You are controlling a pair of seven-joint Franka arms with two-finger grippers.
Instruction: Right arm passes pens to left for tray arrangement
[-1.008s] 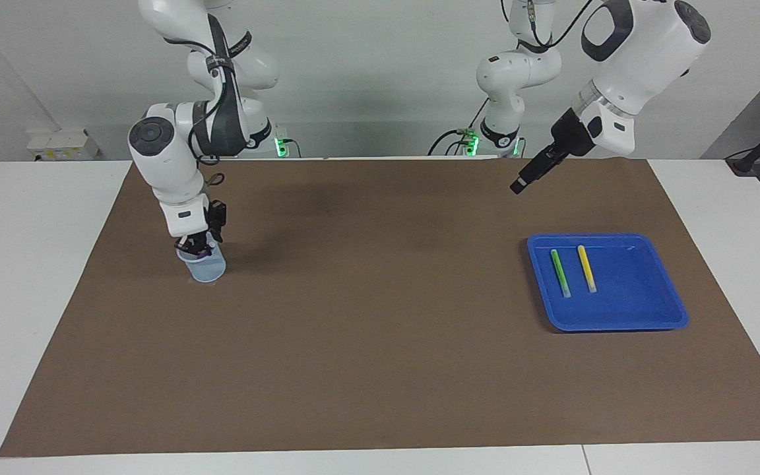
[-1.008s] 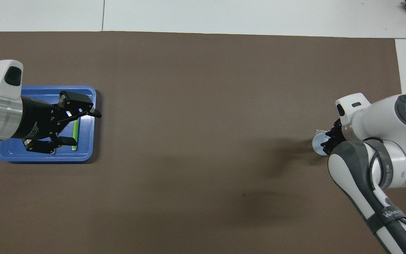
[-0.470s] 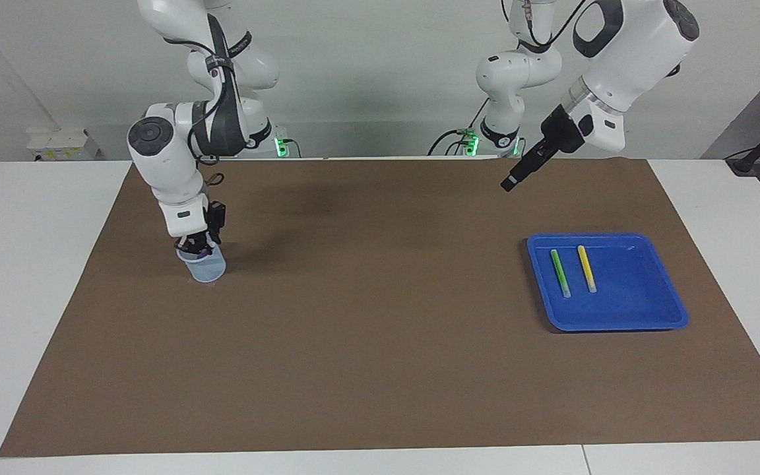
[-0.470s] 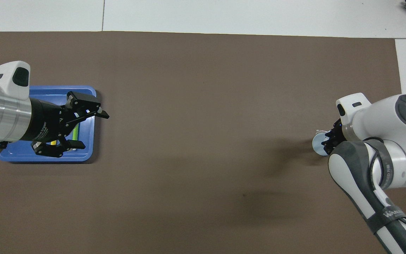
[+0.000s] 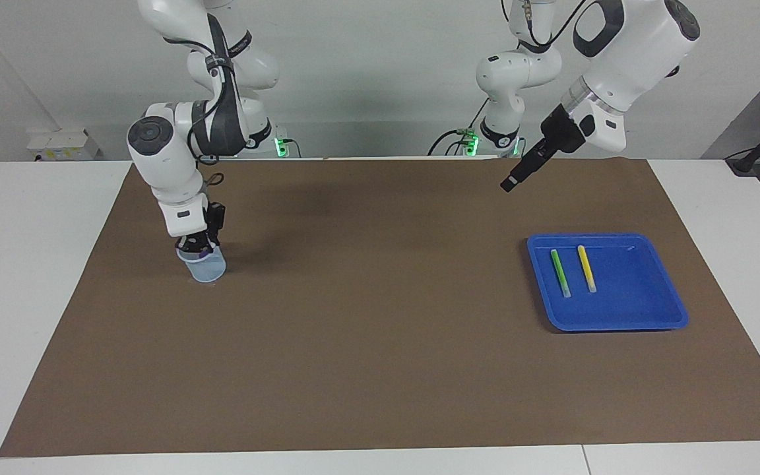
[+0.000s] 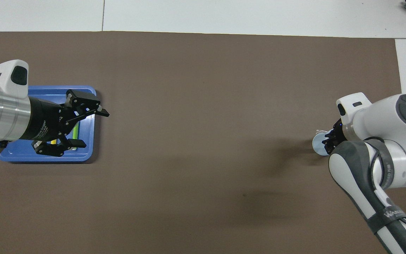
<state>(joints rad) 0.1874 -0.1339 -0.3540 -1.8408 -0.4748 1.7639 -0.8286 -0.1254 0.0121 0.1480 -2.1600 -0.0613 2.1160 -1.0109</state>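
My right gripper (image 5: pixel 198 251) reaches straight down into the mouth of a small pale blue cup (image 5: pixel 207 269) at the right arm's end of the brown mat. Its fingertips are shut on the purple pen (image 5: pixel 204 250), of which only a bit shows at the cup's rim. The blue tray (image 5: pixel 644 310) lies at the left arm's end with the green pen (image 5: pixel 560 272) and the yellow pen (image 5: pixel 586 268) side by side in it. My left gripper (image 5: pixel 507 185) hangs open and empty in the air, over the mat by the tray's edge (image 6: pixel 92 128).
The brown mat (image 5: pixel 380 330) covers most of the white table and is bare between cup and tray. The half of the tray toward the left arm's end of the table holds nothing. In the overhead view the left arm hides much of the tray (image 6: pixel 44 155).
The right gripper's fingers have closed at the cup's mouth. The left gripper rose a little and shifted toward the table's middle, then stopped.
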